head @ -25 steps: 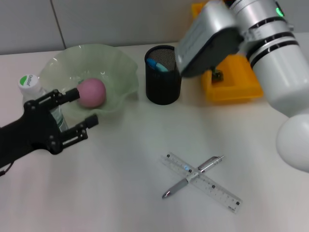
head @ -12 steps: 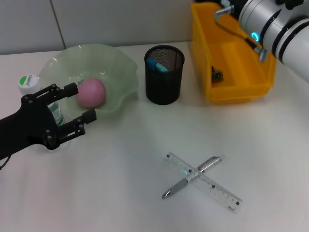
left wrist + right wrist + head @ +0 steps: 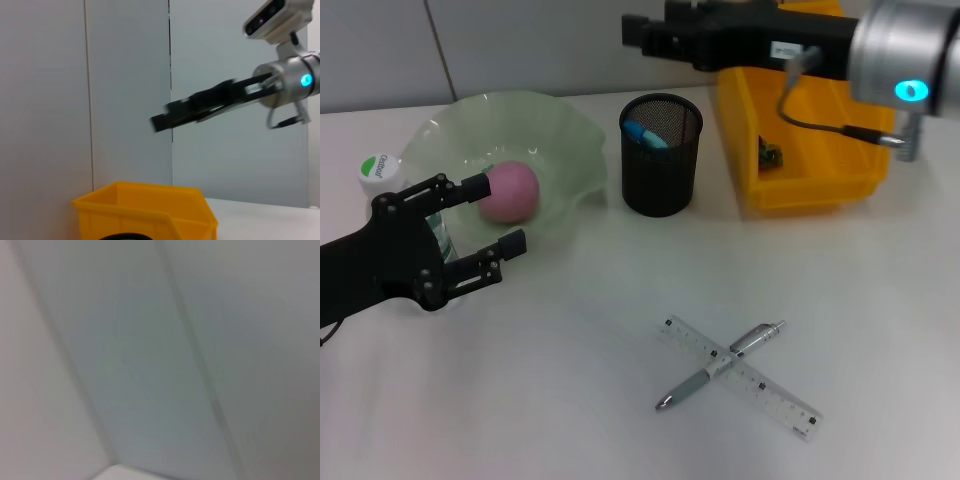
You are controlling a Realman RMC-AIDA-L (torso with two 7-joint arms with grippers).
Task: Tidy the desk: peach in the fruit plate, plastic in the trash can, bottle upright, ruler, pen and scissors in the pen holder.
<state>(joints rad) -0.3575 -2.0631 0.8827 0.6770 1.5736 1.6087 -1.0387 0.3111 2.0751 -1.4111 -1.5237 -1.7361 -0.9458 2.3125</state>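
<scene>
From the head view I see a white desk (image 3: 570, 400): peach (image 3: 509, 191) in the fruit plate (image 3: 560, 130), bottle (image 3: 380, 172) upright, left tool (image 3: 485, 216) spread apart just beside the plate; ruler (image 3: 750, 375) and pen (image 3: 715, 368) lie crossed, well short of the pen holder (image 3: 660, 155). In the left wrist view the right tool (image 3: 162, 120) hangs above the yellow bin (image 3: 150, 210); I cannot tell its state.

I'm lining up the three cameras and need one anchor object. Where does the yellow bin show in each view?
Head view: the yellow bin stands at the far right of the desk, right of the black mesh pen holder.
Left wrist view: the same bin fills the bottom edge, below the right gripper.
Right wrist view: not in it; only wall shows.
Shared landmark: the right gripper, above the bin in both.
</scene>
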